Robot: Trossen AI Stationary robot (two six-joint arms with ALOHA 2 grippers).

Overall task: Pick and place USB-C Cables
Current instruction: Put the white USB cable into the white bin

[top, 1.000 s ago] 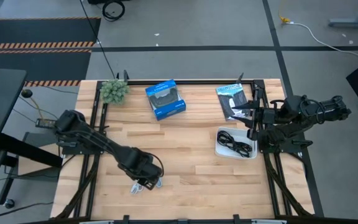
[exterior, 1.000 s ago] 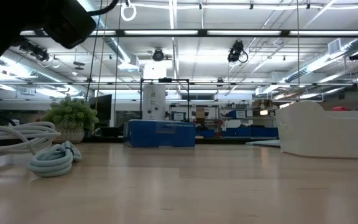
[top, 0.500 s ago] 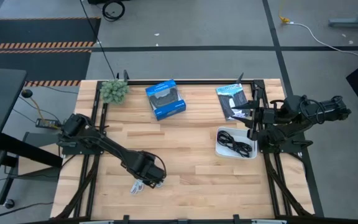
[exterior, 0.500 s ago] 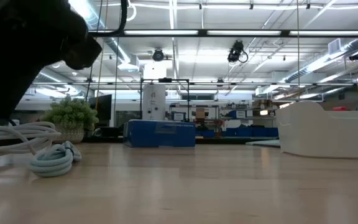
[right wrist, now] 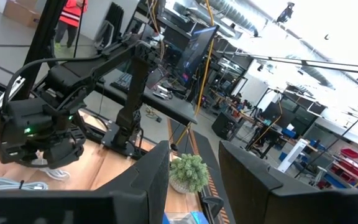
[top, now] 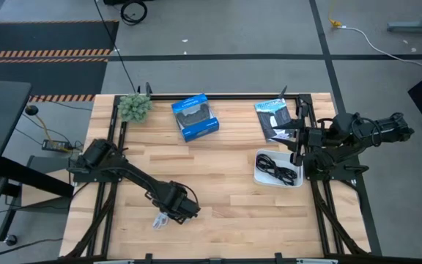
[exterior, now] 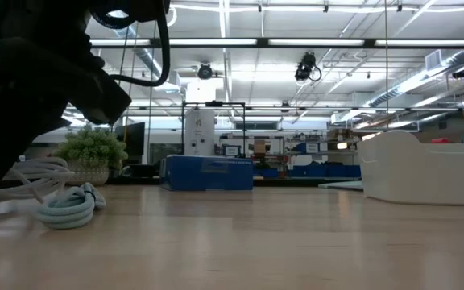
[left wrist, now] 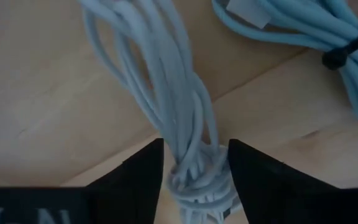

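Observation:
My left gripper (left wrist: pixel 195 167) is low over the near-left part of the table (top: pixel 226 183), with its fingers part open and closing around the white USB-C cable (left wrist: pixel 166 93), a loose bundle of several strands. The pale blue-grey cable (left wrist: pixel 303 31), bound by a dark tie, lies on the wood just beside it (exterior: pixel 67 205). Two black cables (top: pixel 278 170) lie inside the white tray (top: pixel 258 174) at the table's right. My right gripper (right wrist: pixel 194 180) is open and waits above the right edge, by the tray. My left gripper has the white cable's gathered strands (left wrist: pixel 194 158) between its two open fingers, coming from above and pointing down. Several strands run between the fingers. The rest of the bundle (exterior: pixel 43 171) lies on the wood.
A blue box (top: pixel 195 116) and a small green plant (top: pixel 134 107) stand along the far edge, and a black packet (top: pixel 273 117) lies far right. Bare wood stretches across the table's middle between the left gripper and the tray.
My left gripper has come down and slightly toward the near edge onto the white cable. The cable still lies as it did, with its strands not yet pulled up. The blue-grey cable has stayed in place.

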